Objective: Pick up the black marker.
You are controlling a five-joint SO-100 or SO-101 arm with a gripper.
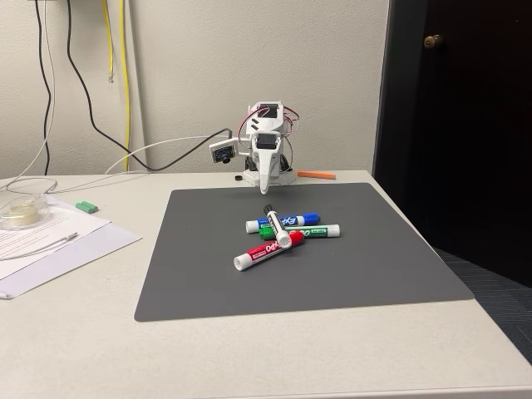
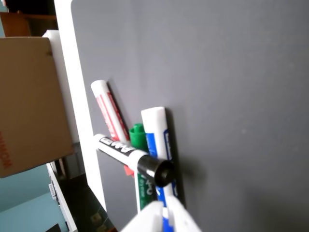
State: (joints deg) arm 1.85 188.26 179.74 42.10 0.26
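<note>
Claw (image 1: 264, 189) hangs above the mat's (image 1: 374, 266) far edge with its tips together, gripping nothing. Black marker (image 1: 275, 224) lies just ahead of the claw, atop the blue marker (image 1: 291, 220), green marker (image 1: 312, 232) and red marker (image 1: 266, 251).

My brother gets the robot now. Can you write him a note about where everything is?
Hand: up above the far edge of the grey mat, holding nothing; cannot tell if it is open.
Black marker: lies on top of the pile mid-mat, across the blue marker, green marker and red marker, black cap pointing toward the arm.
Done: nothing picked up.
Left: come down, grip the black marker, lift it.
</note>
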